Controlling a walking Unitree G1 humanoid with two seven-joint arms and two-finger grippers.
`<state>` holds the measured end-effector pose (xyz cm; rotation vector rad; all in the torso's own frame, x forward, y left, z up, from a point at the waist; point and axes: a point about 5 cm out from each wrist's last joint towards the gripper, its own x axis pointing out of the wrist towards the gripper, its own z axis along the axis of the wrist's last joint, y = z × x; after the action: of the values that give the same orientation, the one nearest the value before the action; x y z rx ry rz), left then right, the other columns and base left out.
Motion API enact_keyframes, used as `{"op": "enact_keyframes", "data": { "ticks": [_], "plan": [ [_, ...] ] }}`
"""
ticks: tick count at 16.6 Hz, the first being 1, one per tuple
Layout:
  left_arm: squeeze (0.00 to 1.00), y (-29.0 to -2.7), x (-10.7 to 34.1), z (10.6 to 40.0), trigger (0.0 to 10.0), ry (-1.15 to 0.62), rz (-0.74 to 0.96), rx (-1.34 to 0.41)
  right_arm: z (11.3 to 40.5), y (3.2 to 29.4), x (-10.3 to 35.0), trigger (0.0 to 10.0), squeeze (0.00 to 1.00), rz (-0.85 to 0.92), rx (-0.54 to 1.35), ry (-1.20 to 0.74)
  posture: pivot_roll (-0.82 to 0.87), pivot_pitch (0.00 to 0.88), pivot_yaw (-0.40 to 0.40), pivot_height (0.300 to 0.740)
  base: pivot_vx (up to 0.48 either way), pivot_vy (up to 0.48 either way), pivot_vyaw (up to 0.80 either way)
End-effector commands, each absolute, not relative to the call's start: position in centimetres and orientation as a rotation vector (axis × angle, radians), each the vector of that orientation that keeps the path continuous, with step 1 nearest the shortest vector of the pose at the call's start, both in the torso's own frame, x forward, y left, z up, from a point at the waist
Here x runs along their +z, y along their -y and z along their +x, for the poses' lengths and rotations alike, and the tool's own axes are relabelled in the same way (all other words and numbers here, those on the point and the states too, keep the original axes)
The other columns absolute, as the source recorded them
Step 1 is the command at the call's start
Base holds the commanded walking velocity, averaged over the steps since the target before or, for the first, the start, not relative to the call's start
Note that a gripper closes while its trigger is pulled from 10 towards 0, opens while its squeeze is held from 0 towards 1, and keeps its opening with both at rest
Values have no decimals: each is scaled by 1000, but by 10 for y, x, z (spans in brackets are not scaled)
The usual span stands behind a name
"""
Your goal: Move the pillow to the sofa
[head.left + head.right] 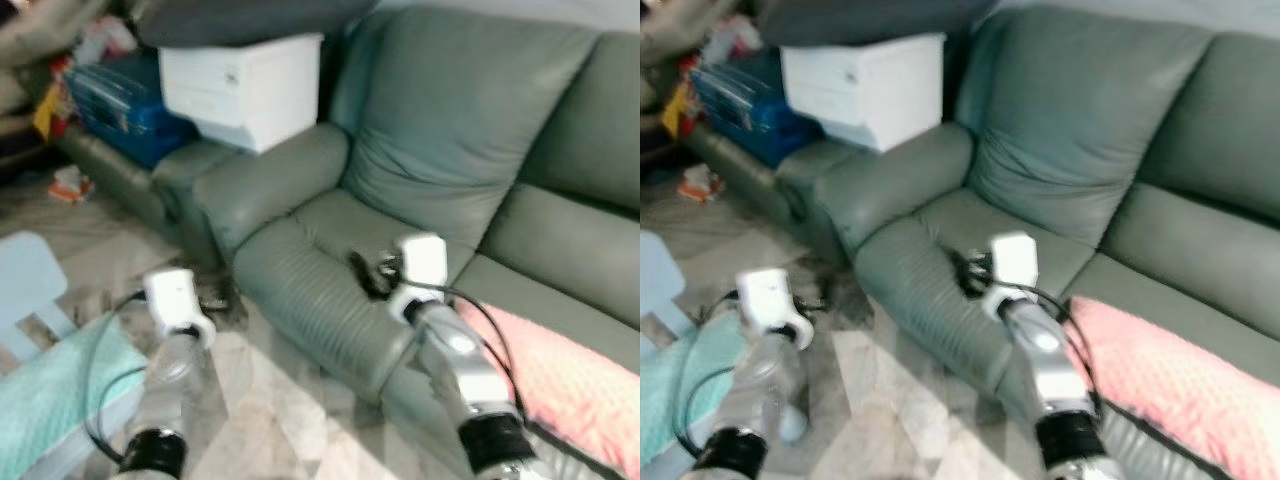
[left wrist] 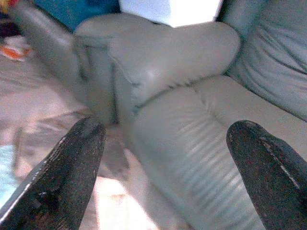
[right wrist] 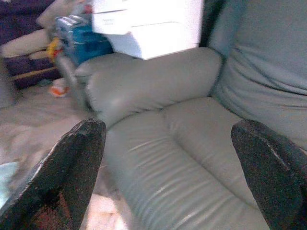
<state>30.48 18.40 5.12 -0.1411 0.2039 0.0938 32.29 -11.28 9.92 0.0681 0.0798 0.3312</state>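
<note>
Already pink pillow (image 1: 560, 380) lying lengthwise along sofa (image 1: 450, 130) seat, right end effector (image 3: 168, 182) released, left end effector (image 2: 163, 182) released

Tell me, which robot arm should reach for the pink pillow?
Probably the right. The pink pillow lies on the sofa beside the right gripper; the left gripper hangs over the floor, further away.

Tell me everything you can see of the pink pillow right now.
The pillow is salmon pink with a bumpy, soft-looking fabric. It lies flat and lengthwise along the front of the sofa seat, at the robot's right, running out of the picture's lower right corner. A dark edge shows under its front side. The right arm passes beside its near end; neither pincer holds it.
</note>
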Motion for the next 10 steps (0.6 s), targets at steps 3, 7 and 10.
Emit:
{"op": "enact_keyframes", "data": {
  "ticks": [3,7,10],
  "plan": [
    [0,-193,55,306,10000,-192,-110,112,323,105,105,10000,0,81,347,-58,-138,0,29,740,0,475,0],
    [0,-193,57,305,10000,-180,-99,107,321,104,103,10000,0,74,355,-61,-136,0,28,740,0,61,0],
    [0,-191,56,304,10000,-182,-93,103,319,101,102,10000,0,66,366,-64,-135,0,28,740,0,0,717]
  ]
}}
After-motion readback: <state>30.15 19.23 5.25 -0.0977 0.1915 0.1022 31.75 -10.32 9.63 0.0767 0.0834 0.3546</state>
